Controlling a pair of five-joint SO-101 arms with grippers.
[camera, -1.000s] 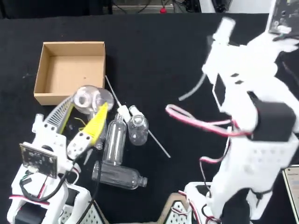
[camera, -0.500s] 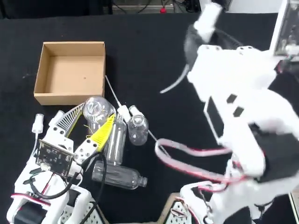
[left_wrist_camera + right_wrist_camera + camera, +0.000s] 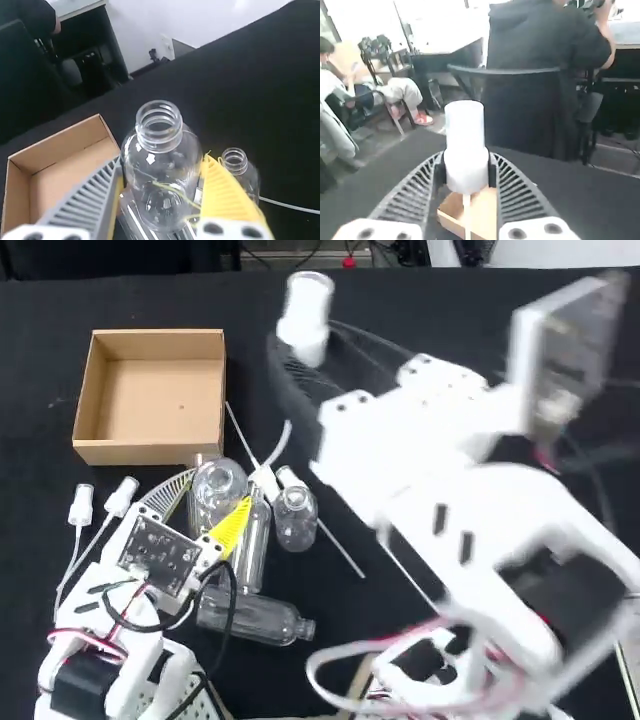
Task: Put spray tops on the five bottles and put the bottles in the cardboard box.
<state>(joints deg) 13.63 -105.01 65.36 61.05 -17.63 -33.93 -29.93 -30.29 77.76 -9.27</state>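
The left gripper clamps a bottle upright (neck open skyward), apparently so the right gripper, closed around a spray top, can lower its tube in.

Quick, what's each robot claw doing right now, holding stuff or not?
Left gripper: closed on a clear bottle.
Right gripper: closed on a white spray top.
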